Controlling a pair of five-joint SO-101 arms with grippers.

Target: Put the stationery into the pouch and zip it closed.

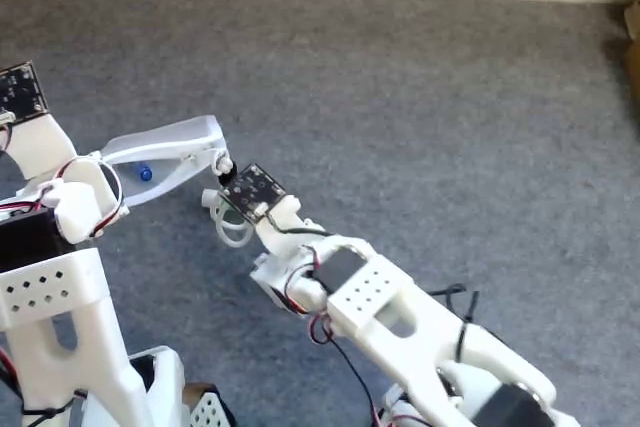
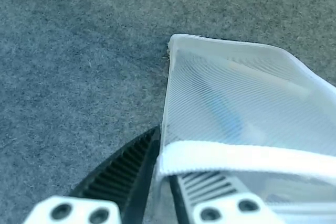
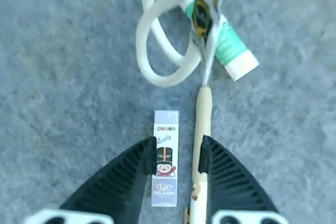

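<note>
- The left gripper [image 2: 167,163] is clamped on the white zipper band at one end of the pouch [image 2: 236,93]. One ribbed black jaw is outside the wall and the other shows through it.
- The right gripper [image 3: 177,145] is partly open and holds nothing. Its jaws point down at the grey carpet [image 1: 420,97], astride two loose items.
- Between those jaws lies a small box [image 3: 165,163], flat on the carpet. Its label carries lettering and a cartoon soldier in a tall black hat.
- A cream pen [image 3: 202,129] lies just beside the box and roughly parallel to it, close along the inside of one jaw. It has a small printed figure near its lower end, too small to make out.
- The pouch is translucent with fine stripes. In the high view it is held off the carpet, slanting between the two arms.
- Inside it a blue pen [image 2: 223,116] shows through the wall, along with a paler stick [image 2: 262,77].
- A green-and-white tube [image 3: 233,51] lies on the carpet beyond the cream pen; any print on it cannot be read.
- A pair of scissors with white handles lies beside the tube.
</note>
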